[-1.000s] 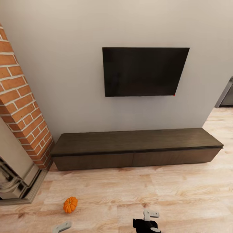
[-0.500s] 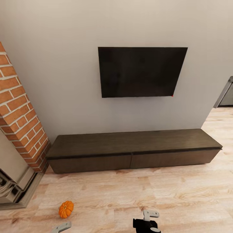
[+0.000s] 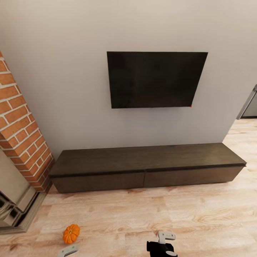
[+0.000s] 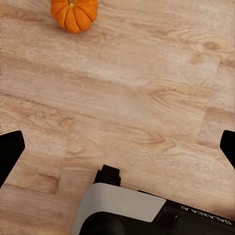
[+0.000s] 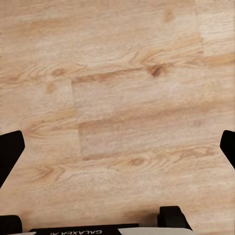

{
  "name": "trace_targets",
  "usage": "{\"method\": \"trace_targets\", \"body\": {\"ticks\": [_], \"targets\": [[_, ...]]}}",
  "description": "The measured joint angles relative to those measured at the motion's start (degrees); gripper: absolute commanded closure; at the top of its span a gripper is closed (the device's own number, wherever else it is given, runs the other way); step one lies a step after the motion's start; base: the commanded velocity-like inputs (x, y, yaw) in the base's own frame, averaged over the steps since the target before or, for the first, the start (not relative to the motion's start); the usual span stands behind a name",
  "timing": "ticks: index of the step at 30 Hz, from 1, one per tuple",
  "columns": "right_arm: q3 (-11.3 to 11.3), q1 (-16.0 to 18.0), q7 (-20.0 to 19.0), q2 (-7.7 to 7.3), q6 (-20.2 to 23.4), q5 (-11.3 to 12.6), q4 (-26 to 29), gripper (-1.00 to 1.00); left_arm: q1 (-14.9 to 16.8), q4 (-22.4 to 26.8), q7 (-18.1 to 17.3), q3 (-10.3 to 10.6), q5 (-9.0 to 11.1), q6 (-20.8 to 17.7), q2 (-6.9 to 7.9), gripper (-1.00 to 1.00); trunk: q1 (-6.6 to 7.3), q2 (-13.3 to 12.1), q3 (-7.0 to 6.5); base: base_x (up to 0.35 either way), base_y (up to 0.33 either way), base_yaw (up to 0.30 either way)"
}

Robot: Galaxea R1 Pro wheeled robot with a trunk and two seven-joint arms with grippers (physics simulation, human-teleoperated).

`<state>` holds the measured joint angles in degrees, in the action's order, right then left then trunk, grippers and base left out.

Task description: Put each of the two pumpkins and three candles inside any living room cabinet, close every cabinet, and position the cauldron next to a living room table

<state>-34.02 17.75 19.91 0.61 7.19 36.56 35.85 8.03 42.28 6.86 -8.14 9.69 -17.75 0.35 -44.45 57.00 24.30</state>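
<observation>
Left gripper (image 4: 117,142) apparently open above floor (image 4: 147,98)

Each gripper has black fingers (image 4: 11,152) on a black body with a pale grey cover plate. The plate's lower black band carries white "GALAXEA" lettering. In the head view, light grey finger brackets (image 3: 166,236) sit on a black wrist block.

One pumpkin, one cabinet, one screen

One pumpkin (image 3: 71,233) at lower left; one cabinet (image 3: 146,167) with two drawer fronts; one black screen (image 3: 155,79) above.
</observation>
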Motion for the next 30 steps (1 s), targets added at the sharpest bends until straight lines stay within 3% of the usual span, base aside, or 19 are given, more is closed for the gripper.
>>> {"method": "trace_targets", "body": {"ticks": [17, 20, 22, 23, 25, 26, 28, 30], "targets": [[0.59, 0.0, 0.23, -0.13, -0.24, 0.48, 0.21, -1.0, 0.03, 1.02, -0.22, -0.53, 0.28, -1.09, 0.27, -1.0, 0.0, 0.0, 0.0, 0.001, 0.014, 0.0], [0.88, 0.0, -0.19, -0.12, -1.45, 0.84, 0.08, -1.0, 0.03, 5.01, -0.48, -0.98, 0.37, -7.1, 0.62, -1.0, 0.0, 0.0, 0.0, 0.0, 0.0, 0.0], [0.99, 0.0, -0.26, -0.14, -2.45, 0.96, 0.04, -1.0, 0.05, 12.93, -0.87, -1.29, 0.41, -17.87, 0.77, -1.0, 0.0, 0.0, -0.01, 0.0, 0.0, 0.0], [1.0, 0.0, -0.28, -0.21, -2.62, 0.98, 0.08, -1.0, 0.04, 15.61, -1.0, -1.46, 0.41, -21.13, 0.8, -1.0, 0.0, 0.0, 0.0, 0.0, 0.0, 0.0], [2.04, 0.0, -0.5, -0.54, -3.24, 1.53, 0.23, -1.0, 0.04, 25.88, -1.45, -2.57, 0.53, -32.65, 0.82, -1.0, 0.0, 0.0, -0.01, 0.0, 0.0, 0.0], [2.75, 0.0, -0.7, -0.57, -3.47, 1.96, 0.24, -1.0, 0.03, 28.43, -1.56, -2.94, 0.56, -34.72, 0.79, -1.0, 0.0, 0.0, 0.0, 0.0, 0.0, 0.0], [7.58, 0.01, -3.2, -0.71, -3.95, 4.94, 0.24, -1.0, 0.05, 34.9, -1.88, -3.91, 0.93, -39.29, 0.63, -1.0, 0.0, 0.0, 0.0, 0.0, 0.0, 0.0], [11.92, 0.22, -7.47, -0.91, -3.5, 7.74, 0.33, -1.0, 0.04, 37.17, -2.04, -4.19, 1.21, -40.83, 0.48, -1.0, 0.0, 0.0, 0.0, 0.0, 0.0, 0.0]]}}
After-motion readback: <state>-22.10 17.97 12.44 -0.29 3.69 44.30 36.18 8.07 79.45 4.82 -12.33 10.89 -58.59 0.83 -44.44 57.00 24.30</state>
